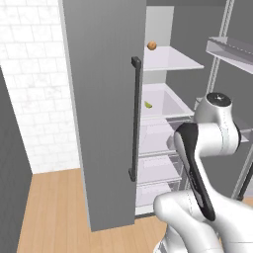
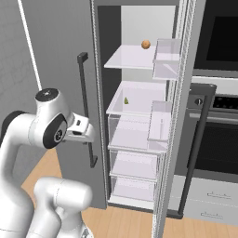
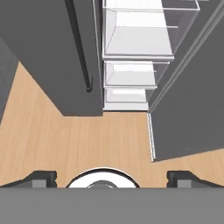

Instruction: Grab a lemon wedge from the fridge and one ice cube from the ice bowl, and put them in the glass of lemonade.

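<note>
fridge: right-hand door swung wide, left-hand door closed with its dark bar handle facing the arm; white shelves and clear drawers show inside.
lemon wedge: tiny yellow-green sliver lying on the middle white shelf, toward its left rear, also seen from the right base camera at.
orange-brown fruit: round, on the top shelf above the wedge.
gripper: fingers spread wide, nothing between them; the two dark finger tips stand at the bottom corners of the hand view.
gripper aim: pointed down at the wooden floor before the fridge, lower drawers and door edges ahead.
wedge relative to fingers: well apart, up on its shelf inside the fridge, higher than where the fingers point.
oven: dark, right of the open door.
</note>
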